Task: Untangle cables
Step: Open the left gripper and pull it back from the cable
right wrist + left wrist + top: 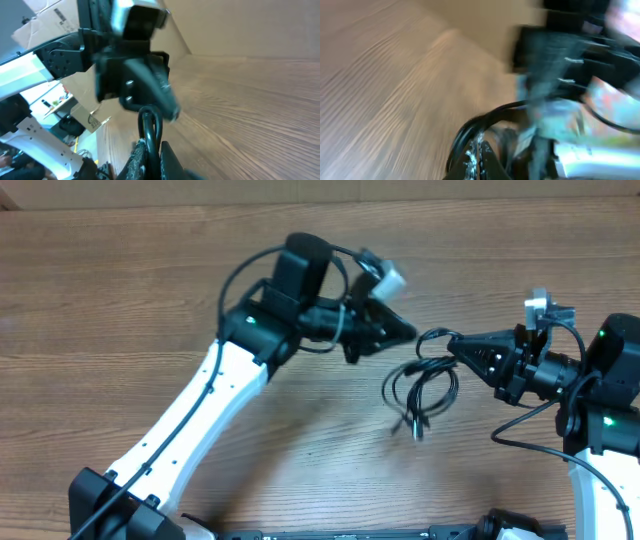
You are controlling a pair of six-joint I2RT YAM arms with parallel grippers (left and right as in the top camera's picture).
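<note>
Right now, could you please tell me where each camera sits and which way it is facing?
Overhead: fixed above the table, looking straight down; shows both arms, the left gripper, the right gripper and the cables.
Left wrist: on the left arm, looking past its own fingers towards the right arm; blurred.
Right wrist: on the right arm, looking past its own fingers, shut on the cables, towards the left gripper.
Shared: both wrist views show the cables and the opposite arm.

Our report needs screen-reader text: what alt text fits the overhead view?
Thin black looped cables are gripped by the shut right claw over a brown wooden table; the shut left claw points toward them close by.
</note>
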